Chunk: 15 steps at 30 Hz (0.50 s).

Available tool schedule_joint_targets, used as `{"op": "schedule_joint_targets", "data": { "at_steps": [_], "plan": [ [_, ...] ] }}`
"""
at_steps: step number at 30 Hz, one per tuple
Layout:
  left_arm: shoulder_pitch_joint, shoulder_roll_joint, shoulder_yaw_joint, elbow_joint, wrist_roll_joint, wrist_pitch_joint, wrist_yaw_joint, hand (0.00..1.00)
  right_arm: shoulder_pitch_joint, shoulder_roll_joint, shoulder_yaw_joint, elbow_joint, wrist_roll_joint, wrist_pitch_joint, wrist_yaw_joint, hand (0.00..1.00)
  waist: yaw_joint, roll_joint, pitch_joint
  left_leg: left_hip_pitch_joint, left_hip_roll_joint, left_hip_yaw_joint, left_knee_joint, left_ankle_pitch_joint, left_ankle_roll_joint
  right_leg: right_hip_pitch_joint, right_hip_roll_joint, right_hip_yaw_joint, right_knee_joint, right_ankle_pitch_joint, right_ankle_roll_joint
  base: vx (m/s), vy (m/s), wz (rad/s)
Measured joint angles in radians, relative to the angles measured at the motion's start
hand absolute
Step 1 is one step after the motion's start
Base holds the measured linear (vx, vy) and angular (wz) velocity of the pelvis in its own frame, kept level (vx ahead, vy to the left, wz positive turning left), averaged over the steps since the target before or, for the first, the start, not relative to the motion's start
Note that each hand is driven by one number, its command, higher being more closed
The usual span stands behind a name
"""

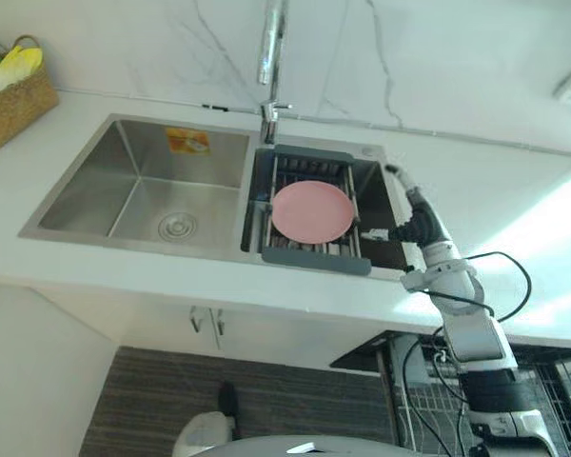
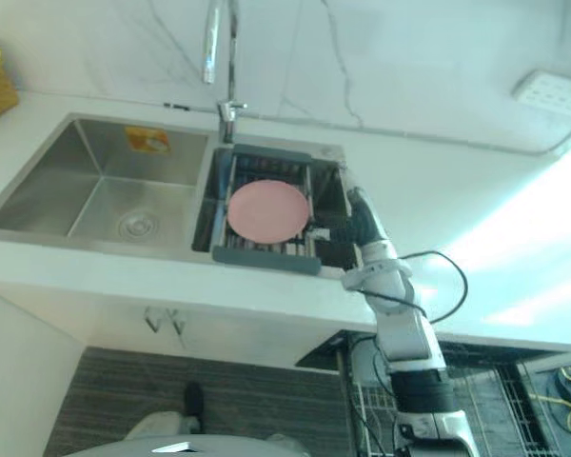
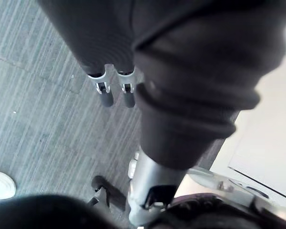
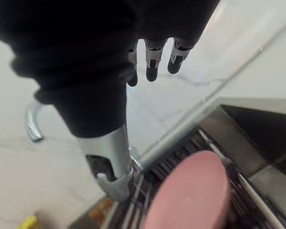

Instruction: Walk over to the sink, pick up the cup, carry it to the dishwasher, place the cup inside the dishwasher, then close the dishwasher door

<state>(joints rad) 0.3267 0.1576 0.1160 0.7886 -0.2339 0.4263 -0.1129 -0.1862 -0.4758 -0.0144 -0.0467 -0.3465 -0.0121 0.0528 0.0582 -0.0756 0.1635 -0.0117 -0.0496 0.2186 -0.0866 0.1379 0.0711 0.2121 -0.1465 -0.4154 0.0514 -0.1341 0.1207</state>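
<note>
Grey plank floor (image 3: pixel 33 119) is noted nearest. The left robot hand (image 3: pixel 105 93) hangs above it at the robot's side, fingers straight and relaxed, nothing held. Idle.

Low on the robot's right, under the edge of the white surface (image 1: pixel 495 181), a wire rack (image 1: pixel 561 386) is seen. It is judged to belong to the open dishwasher (image 2: pixel 500 400); its contents cannot be made out.

The right arm is extended forward over the surface edge into the stainless double sink (image 1: pixel 86 181). The right robot hand (image 1: pixel 409 208) is placed over the right side of the right basin, just beside the grey drying rack (image 1: pixel 314 259). In the right wrist view its fingers (image 4: pixel 151 69) are seen straight and slightly apart, with nothing held.

No cup can be made out. By judgement the thing to pick up is the pink plate on the drying rack, just left of the right robot hand. The right robot hand is much the nearer, so a short leftward reach by it to the plate's edge is judged to be what the pick turns on.

Containers:
- Left basin: a drain (image 1: pixel 176 227) is seen in its floor.
- Drying rack: one pink plate (image 1: pixel 311 211) is carried on the bars.

Farther back, the faucet (image 1: pixel 269 43) rises behind the divider. At far left a wicker basket (image 1: pixel 19 100) holds yellow and green items.
</note>
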Motion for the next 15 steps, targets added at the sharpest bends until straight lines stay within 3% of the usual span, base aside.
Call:
{"op": "schedule_joint_targets", "data": {
  "at_steps": [5, 15],
  "plan": [
    [0.003, 0.002, 0.0, -0.023, 0.0, 0.004, -0.004, 0.0, -0.073, -0.008, 0.059, 0.114, -0.087, 0.014, 0.034, 0.0, 0.027, 0.001, 0.002, -0.003, -0.019, -0.007, 0.0, -0.004, 0.006, 0.004, -0.017, -0.016, 0.007, -0.004, 0.015, 0.06, -0.005, 0.12],
    [0.006, -0.001, -0.009, -0.033, -0.001, 0.003, -0.029, 0.0, -0.177, -0.033, 0.133, 0.28, -0.279, 0.012, 0.023, 0.0, 0.035, 0.015, 0.032, 0.018, -0.036, -0.03, -0.001, -0.015, 0.015, 0.031, -0.037, -0.086, 0.036, -0.007, 0.022, -0.01, -0.046, 0.06]
  ]
}}
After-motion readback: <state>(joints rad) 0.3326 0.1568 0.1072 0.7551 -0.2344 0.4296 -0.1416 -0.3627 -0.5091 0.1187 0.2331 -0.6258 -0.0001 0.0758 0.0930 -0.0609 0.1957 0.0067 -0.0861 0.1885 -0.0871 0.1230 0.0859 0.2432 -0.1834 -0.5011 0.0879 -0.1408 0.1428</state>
